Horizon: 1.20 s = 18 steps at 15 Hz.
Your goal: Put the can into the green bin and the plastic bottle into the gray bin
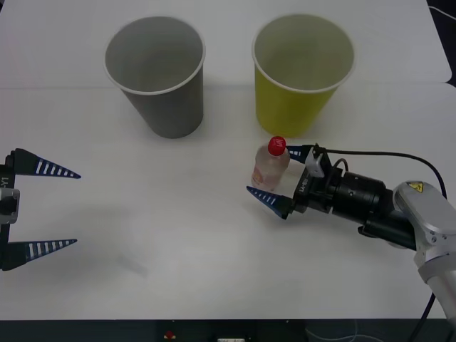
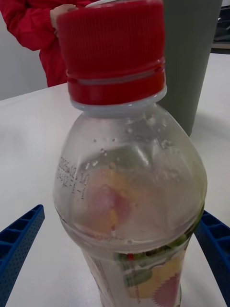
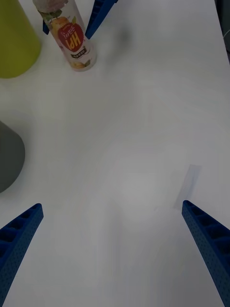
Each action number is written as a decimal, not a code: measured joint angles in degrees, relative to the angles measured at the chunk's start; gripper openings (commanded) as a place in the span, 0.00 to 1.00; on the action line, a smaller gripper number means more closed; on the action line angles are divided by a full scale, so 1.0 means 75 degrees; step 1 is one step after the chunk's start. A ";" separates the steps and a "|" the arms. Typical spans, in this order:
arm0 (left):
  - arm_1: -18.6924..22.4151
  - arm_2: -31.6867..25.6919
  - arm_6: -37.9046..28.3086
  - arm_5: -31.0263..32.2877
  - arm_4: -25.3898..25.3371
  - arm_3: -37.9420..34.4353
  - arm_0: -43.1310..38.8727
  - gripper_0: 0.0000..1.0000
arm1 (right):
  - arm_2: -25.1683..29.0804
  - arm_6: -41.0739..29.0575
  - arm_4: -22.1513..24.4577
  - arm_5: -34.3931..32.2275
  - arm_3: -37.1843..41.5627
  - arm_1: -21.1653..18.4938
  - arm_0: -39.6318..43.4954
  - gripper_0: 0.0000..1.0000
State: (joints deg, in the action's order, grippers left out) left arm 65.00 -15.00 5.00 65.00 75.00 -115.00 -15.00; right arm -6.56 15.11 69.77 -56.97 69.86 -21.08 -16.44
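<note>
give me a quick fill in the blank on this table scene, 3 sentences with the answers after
1. The plastic bottle has a ____ cap.
2. The bottle stands upright nearest the ____ bin.
3. The right gripper has its open fingers on either side of the ____, while the left gripper waits open near the table's left edge.

Answers: red; green; plastic bottle

I take this for a lab or test room. I'm working over a plain white table [image 1: 214, 242] set out like a staged trial: beyond the plastic bottle [image 1: 269, 167] stand the gray bin [image 1: 157, 75] and the green bin [image 1: 303, 71], both just paper cups. Behind the bottle, a bare pale wall [image 2: 19, 67] and a person's red sleeve [image 2: 33, 29].
</note>
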 measured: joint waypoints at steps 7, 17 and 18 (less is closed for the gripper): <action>0.0000 0.0000 0.0000 0.0000 0.0000 0.0000 0.0000 1.00 | -0.0025 0.0269 0.0001 0.0007 0.0000 0.0046 0.0000 0.00; 0.0000 0.0000 0.0000 0.0000 0.0000 0.0000 0.0000 1.00 | -0.0034 0.0096 -0.0007 -0.0320 0.0187 -0.0325 -0.0027 0.00; 0.0000 0.0000 0.0000 0.0000 0.0000 0.0000 0.0000 1.00 | -0.0056 0.0031 -0.0007 -0.0366 0.0265 -0.0438 -0.0025 0.00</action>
State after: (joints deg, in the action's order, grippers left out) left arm 65.00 -15.00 5.00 65.00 75.00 -115.00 -15.00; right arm -6.98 15.34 69.72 -59.71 71.85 -24.37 -16.63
